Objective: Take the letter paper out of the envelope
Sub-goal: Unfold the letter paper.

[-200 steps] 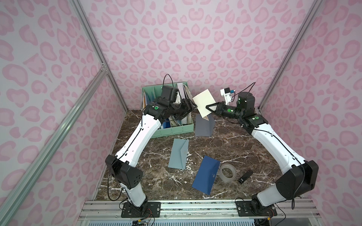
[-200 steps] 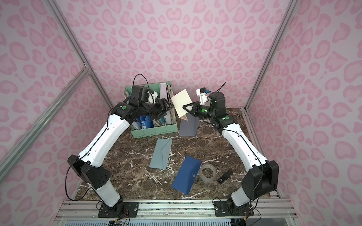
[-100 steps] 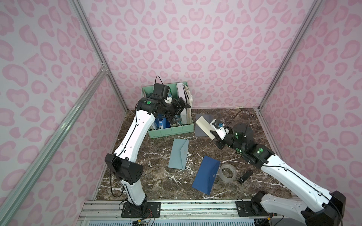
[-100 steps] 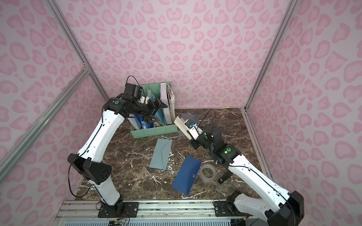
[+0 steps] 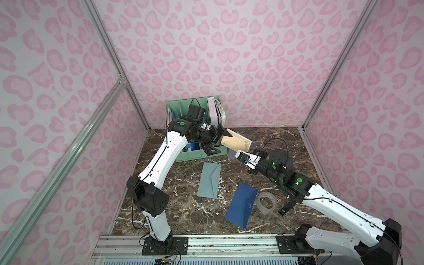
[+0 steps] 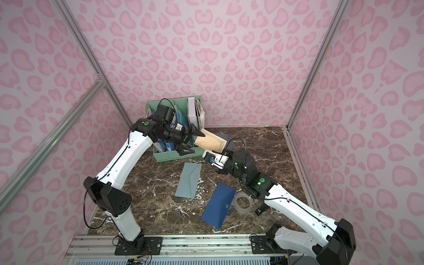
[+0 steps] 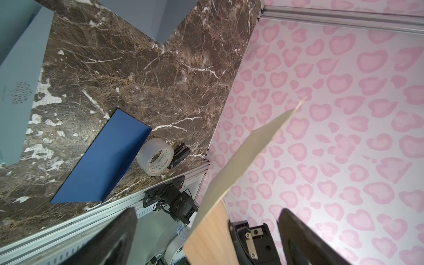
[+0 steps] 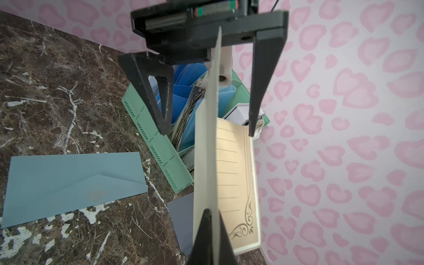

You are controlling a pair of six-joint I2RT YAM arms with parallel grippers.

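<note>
1. The right end effector [image 8: 210, 220] was pressed together on one end of the cream lined letter paper [image 5: 236, 142], which bore a scroll ornament. It held the folded sheet up in the air.
2. The paper was outside every envelope, above the rear of the brown marble table [image 5: 183, 206]. It was just in front of the green plastic desk organiser [image 5: 192, 157] and over a slate-grey envelope [image 8: 181, 220] that lay flat.
3. The left end effector [image 5: 218, 140] was spread wide. The sheet's far end reached in between its two black fingers [image 8: 263, 80]; whether either touched the paper could not be told.
4. A pale blue-grey envelope [image 5: 210, 181] and a navy blue envelope [image 5: 241, 206] lay flat nearer the front of the table, apart from each other.
5. A clear roll of tape [image 5: 266, 203] sat just beside the navy blue envelope, with a small black object [image 5: 286, 206] near it.
</note>
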